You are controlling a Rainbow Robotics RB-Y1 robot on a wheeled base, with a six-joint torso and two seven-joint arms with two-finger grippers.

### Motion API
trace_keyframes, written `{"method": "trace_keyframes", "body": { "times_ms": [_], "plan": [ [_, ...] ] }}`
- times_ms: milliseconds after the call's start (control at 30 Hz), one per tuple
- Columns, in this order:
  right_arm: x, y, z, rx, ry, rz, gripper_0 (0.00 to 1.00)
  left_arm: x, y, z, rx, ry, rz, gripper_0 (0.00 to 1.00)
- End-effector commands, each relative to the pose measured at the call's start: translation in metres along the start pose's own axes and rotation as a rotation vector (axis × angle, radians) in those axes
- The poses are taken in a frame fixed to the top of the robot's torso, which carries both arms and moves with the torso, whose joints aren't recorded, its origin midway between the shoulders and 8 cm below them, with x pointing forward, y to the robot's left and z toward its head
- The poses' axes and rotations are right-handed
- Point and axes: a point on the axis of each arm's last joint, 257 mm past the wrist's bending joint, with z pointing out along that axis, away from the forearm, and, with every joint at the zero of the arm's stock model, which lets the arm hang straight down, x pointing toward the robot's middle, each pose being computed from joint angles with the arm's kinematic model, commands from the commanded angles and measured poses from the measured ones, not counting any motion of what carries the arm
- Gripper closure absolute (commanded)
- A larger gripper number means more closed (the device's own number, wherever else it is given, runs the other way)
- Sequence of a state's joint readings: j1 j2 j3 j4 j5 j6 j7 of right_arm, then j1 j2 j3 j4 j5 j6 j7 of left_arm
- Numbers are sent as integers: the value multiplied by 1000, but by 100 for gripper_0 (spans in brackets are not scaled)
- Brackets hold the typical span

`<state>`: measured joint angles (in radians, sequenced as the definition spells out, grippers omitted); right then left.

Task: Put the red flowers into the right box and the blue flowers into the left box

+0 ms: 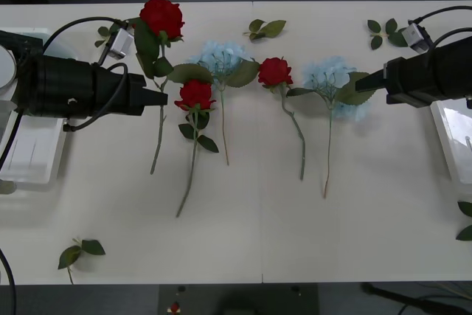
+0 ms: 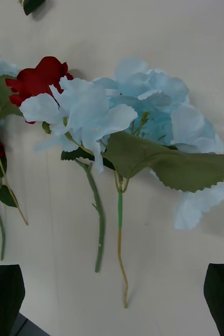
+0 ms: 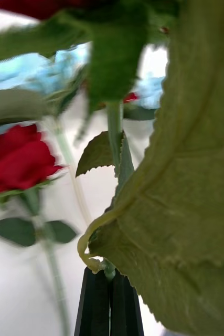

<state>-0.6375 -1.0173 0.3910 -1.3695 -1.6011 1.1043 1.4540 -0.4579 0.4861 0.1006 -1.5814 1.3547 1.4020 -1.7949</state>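
My left gripper (image 1: 163, 97) (image 3: 109, 281) is shut on the green stem of a red flower (image 1: 161, 16), whose bloom lies near the table's far edge. Two more red flowers (image 1: 195, 94) (image 1: 274, 71) lie in the middle of the table. Between them lies a blue flower (image 1: 223, 57). My right gripper (image 1: 363, 80) (image 2: 112, 302) hangs open over the leaves of a second blue flower (image 1: 328, 76) (image 2: 143, 113), touching nothing. The left box (image 1: 29, 154) sits under the left arm. At the right edge is the right box (image 1: 451, 138).
Loose green leaf sprigs lie at the far middle (image 1: 265, 29), far right (image 1: 386, 32), near left (image 1: 81, 250) and right edge (image 1: 466, 220). The near half of the white table (image 1: 295, 241) is mostly bare.
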Motion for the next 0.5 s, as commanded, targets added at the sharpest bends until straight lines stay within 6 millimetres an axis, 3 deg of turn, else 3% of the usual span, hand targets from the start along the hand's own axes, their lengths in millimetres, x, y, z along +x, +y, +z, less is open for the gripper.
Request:
{"method": "trace_keyframes", "body": {
  "times_ms": [33, 233, 500],
  "plan": [
    [-4, 20, 6, -65, -27, 34, 0, -11, -44, -7, 142, -26, 34, 100],
    [-1, 48, 11, -171, -20, 66, 0, -24, -91, -10, 302, -48, 24, 100],
    [8, 114, -21, -453, -19, 141, 0, -43, -140, -3, 438, -74, 31, 100]
  ]
}}
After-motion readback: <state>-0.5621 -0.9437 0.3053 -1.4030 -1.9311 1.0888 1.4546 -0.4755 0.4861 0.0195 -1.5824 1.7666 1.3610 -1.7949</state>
